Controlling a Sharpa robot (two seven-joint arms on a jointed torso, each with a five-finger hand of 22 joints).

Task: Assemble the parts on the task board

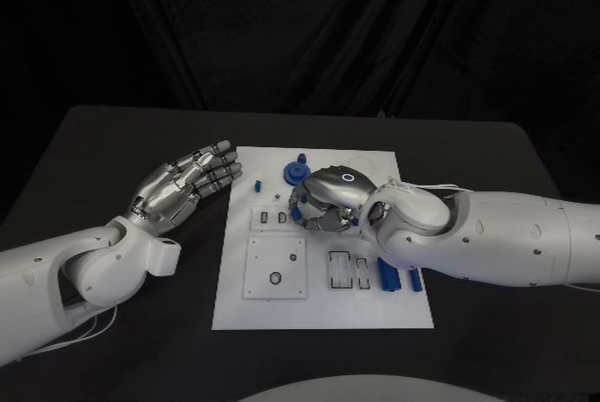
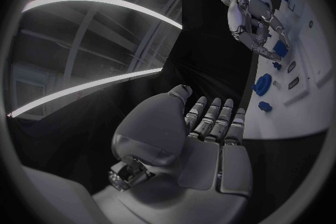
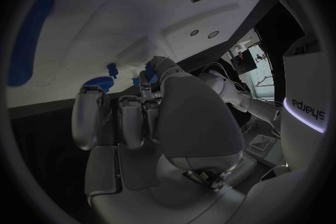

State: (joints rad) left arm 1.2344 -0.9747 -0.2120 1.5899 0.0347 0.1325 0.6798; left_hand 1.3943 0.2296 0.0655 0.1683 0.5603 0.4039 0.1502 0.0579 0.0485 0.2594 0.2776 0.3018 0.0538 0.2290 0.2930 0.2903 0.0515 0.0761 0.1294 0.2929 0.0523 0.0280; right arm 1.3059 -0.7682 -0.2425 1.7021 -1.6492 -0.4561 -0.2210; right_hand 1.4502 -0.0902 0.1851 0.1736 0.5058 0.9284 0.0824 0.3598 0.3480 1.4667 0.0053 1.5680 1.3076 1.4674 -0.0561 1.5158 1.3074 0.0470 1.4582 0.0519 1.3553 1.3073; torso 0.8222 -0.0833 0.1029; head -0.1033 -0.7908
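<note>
1. The flat white rectangular task board carries a round blue gear-like part standing near its far edge, seemingly already seated. Several long blue parts lie loose at its right edge, so assembly looks far from finished.
2. The silver right hand hangs over the board's upper middle, fingers curled down around a small blue part; it probably pinches it, though the grip is partly hidden.
3. The silver left hand floats just beside the board's left edge, fingers straight and holding nothing.
4. No readable writing on the board or parts.
</note>
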